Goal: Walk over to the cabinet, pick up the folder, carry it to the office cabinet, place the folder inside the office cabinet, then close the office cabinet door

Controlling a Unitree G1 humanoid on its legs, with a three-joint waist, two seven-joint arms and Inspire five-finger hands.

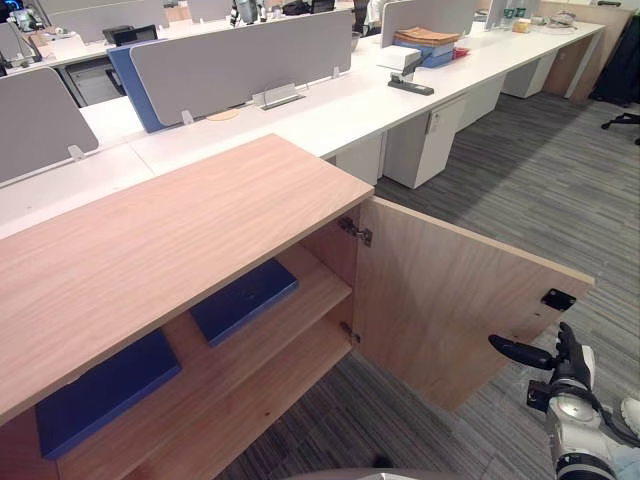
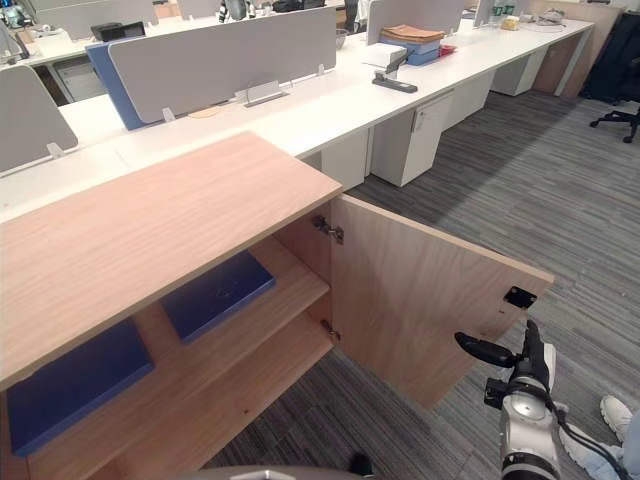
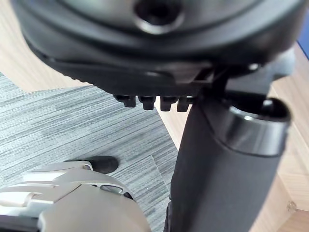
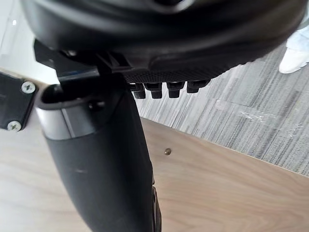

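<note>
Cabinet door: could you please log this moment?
door open | two blue folders on upper shelf | right robot hand open near door edge | left robot hand open

Long white desks [image 1: 330, 110] with grey divider panels [image 1: 240, 60]. Paper stack [image 1: 425, 40] on far desk, stapler-like tool [image 1: 408, 80] near it. White drawer unit [image 1: 425, 145] under the desk. Grey striped carpet [image 1: 530, 190]. Black chair [image 1: 625, 110] far right. Person's white shoe [image 2: 612, 412] lower right.
</note>
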